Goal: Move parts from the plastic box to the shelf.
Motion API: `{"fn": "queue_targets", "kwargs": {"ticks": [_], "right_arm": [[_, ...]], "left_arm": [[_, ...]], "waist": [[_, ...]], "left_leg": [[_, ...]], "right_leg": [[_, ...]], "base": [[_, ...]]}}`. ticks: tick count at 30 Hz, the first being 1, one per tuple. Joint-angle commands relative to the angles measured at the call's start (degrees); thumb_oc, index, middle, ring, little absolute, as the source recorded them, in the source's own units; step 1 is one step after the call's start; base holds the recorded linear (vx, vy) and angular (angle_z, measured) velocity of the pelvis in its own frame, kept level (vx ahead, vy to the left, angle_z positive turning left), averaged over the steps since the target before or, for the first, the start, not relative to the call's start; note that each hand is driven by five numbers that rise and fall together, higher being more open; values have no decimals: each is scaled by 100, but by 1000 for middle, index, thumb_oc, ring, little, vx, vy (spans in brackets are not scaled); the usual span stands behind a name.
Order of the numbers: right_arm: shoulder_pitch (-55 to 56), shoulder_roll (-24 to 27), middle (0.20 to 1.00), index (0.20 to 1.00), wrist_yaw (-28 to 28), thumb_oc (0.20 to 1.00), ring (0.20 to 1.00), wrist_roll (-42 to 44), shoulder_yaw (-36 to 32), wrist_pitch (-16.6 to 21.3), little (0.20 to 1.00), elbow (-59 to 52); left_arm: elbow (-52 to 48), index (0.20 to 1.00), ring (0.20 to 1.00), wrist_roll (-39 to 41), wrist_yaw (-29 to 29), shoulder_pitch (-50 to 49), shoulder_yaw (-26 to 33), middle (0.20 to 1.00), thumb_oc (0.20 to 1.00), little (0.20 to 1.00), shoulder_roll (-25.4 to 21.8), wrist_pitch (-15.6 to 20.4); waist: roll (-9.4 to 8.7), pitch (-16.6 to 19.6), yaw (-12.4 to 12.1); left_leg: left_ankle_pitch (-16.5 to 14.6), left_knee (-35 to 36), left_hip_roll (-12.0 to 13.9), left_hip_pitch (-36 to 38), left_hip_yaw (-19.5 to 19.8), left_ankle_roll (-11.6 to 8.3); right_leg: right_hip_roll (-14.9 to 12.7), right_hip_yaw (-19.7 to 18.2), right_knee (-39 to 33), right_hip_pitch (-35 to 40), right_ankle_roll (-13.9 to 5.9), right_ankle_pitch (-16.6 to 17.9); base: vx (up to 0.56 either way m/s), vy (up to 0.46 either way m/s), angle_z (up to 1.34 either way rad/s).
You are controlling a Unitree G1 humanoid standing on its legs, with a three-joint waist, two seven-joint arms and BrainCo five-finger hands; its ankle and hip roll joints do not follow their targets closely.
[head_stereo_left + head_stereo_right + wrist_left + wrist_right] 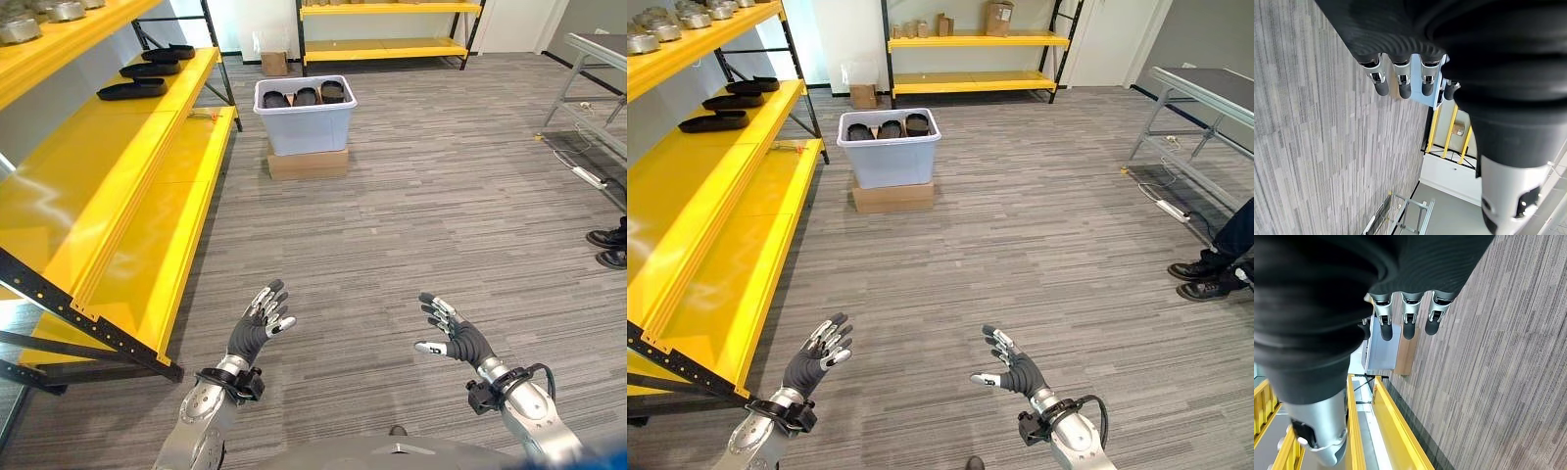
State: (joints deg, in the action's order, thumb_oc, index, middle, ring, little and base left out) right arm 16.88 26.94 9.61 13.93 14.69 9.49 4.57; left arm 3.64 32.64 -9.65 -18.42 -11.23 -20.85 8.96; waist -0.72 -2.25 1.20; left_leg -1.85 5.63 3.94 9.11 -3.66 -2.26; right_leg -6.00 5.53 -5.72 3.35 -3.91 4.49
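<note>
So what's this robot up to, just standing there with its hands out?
It is moving dark parts from a plastic box to the yellow shelf. Right now both the left hand and right hand are open and hold nothing. The box sits on a cardboard carton across the floor, with parts inside; three already lie on the shelf.

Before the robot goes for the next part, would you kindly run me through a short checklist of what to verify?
1. Left hand free: ok, fingers straight and holding nothing.
2. Right hand free: ok, open and holding nothing.
3. Parts left in the plastic box: ok, dark parts show above its rim.
4. Box within reach: not ok, it stands well ahead on a cardboard carton, far from both hands.
5. Room on the yellow shelf: ok, three dark parts lie at its far end, with bare surface nearer.
6. Bystander: a person's shoes at the right, apparently off the path to the box.
</note>
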Motion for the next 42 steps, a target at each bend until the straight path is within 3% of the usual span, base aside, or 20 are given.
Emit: {"fn": "queue_targets", "kwargs": {"ticks": [1,28,42], "right_arm": [[-170,-62,1000,1000,20,1000,1000,71,-198,234,1000,-178],[-132,-172,1000,1000,24,1000,1000,266,-245,201,1000,-80],[-322,-238,1000,1000,10,1000,1000,306,-198,180,1000,45]], "left_arm": [[-96,1000,1000,201,-149,159,-77,1000,1000,1000,-161,145],[-39,1000,1000,-191,-51,249,-39,1000,1000,1000,-216,236],[-44,1000,1000,-204,-10,380,-31,1000,1000,1000,-205,247]], "waist": [[-13,76,81],[-3,47,33],[-67,50,-14]], "left_leg": [[-195,-63,181,-213,171,45],[-187,-63,144,-231,238,64],[-264,-98,-28,-219,247,194]], "right_leg": [[-611,50,193,308,-416,-447],[-605,98,206,339,-416,-464],[-800,73,396,289,-516,-441]], "base": [[0,0,0],[0,0,0],[-2,26,0]]}}
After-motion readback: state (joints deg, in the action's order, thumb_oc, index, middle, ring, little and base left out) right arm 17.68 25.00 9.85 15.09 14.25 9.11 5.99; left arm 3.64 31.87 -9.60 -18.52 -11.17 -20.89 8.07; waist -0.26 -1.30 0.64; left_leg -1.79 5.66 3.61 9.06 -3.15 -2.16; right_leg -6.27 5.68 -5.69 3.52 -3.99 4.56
